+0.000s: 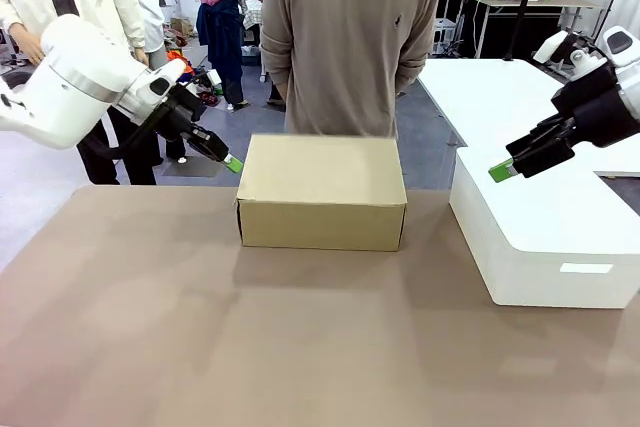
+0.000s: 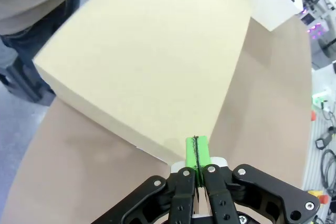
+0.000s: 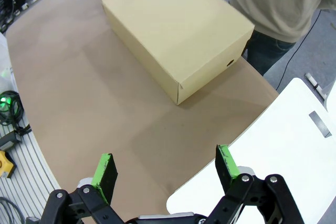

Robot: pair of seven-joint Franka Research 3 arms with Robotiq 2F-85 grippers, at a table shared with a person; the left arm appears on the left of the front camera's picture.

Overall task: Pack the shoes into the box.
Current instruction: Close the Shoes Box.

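text: none legible | labels: none readable | brands: none

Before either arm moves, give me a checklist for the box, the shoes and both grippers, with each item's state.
1. Tan cardboard shoebox lid: not quite shut, must be closed. Not ok.
2. Black leather shoes located: no view settles where they are; possibly inside the box. Cannot tell.
3. Left gripper: shut on nothing, its green pads pressed together, just off the box's near left corner. Ok.
4. Right gripper: open and holding nothing, above the large white rounded box. Ok.
5. Person in the beige sweater: stands close behind the shoebox, hands behind the back. Ok, but watch.
6. Brown table in front of the shoebox: free to work on. Ok.
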